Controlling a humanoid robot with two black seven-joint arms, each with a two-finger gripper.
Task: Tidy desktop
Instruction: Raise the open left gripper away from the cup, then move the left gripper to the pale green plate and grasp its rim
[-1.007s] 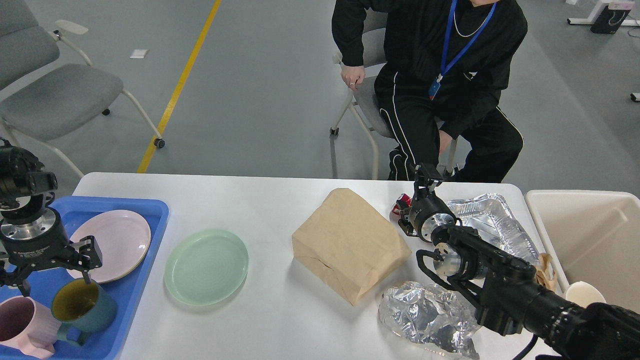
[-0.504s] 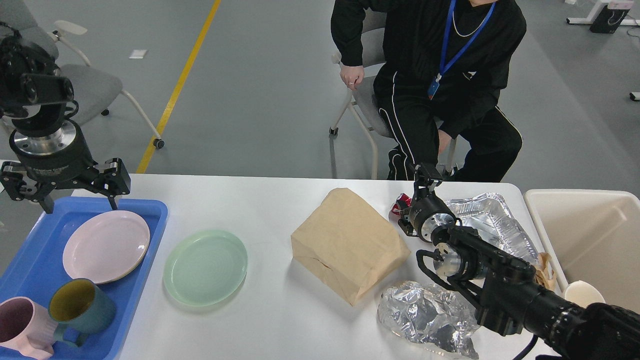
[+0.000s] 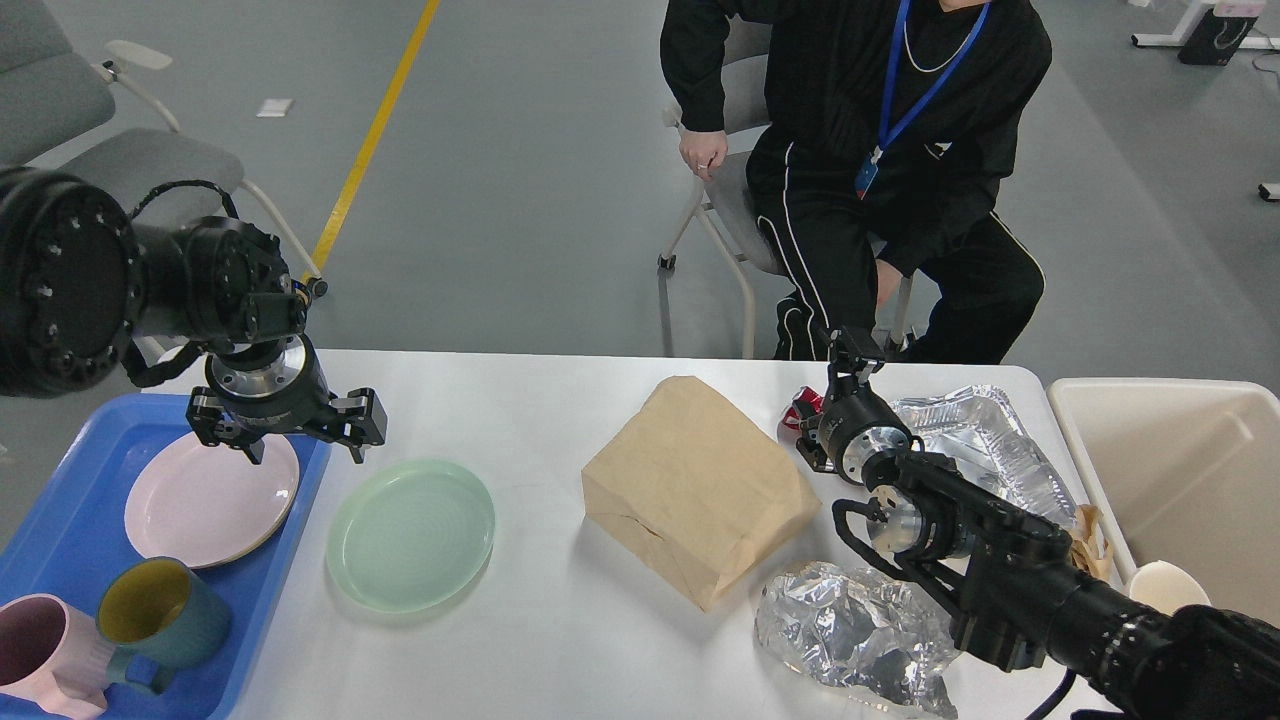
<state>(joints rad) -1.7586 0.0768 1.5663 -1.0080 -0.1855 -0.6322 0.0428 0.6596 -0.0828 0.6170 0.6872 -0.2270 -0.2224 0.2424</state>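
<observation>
Clearly, the scene held two containers and a scatter of litter, as set out below.

Blue tray: it sat at the left end of the desktop and held a pink plate, a teal mug with a yellow inside, and a pink mug at the near corner.
Beige bin: it stood just off the right end of the desktop; its visible inside was bare, and a white cup showed at its near left corner.
Desktop: the white top filled the middle of the view, its far edge running in front of a seated person.
On the top: a green plate lay just beside the tray; a brown paper bag lay on its side near the middle; a foil tray and a crumpled foil wad lay to its right; a small red item showed behind the right arm.
Open room: bare white surface ran between the green plate and the bag, and along the far edge.
Left gripper: it hung fingers down over the tray's right rim, between the two plates, spread wide and holding nothing.
Right gripper: it pointed away at the far edge by the red item; whether its fingers were parted I could not tell.
</observation>
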